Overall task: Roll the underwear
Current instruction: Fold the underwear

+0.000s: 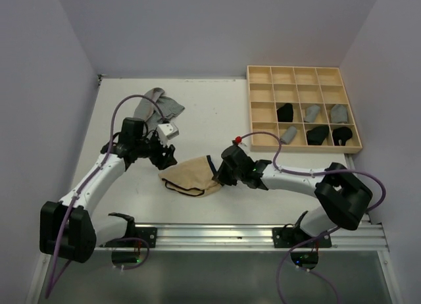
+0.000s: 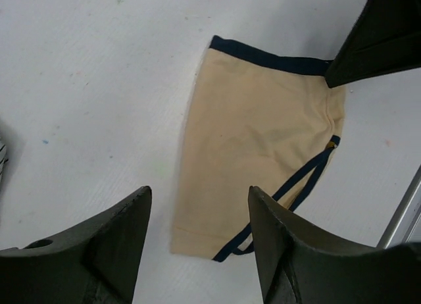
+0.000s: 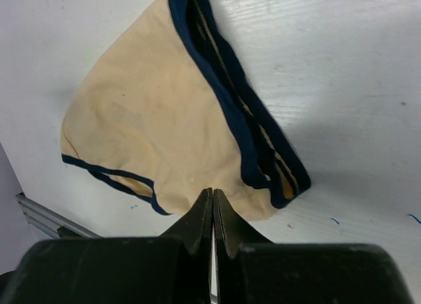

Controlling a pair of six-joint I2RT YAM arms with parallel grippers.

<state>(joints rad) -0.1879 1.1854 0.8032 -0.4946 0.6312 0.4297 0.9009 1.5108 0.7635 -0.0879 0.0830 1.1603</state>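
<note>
Your left gripper (image 2: 197, 197) hangs open over the left end of the tan underwear (image 2: 256, 133), which lies flat on the surface (image 2: 85, 87), centre frame in the top view. Your right gripper (image 3: 212, 197) is closed, its tips at the cloth's hem.

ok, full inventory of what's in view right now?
tan underwear: 1, beige with dark blue trim, flat at table centre between the tools
grey garments: loose heap, count unclear, grey, far left of table
grid tray: 1, pale wood, far right of table
rolled pieces: 6, three black and three grey, in the tray's two near rows
table: 1, white
rail: 1, metal, along the near edge
left tool: 1, black, open, over the tan underwear's edge
right tool: 1, black, shut, tips at the cloth's edge; pinch unclear
</note>
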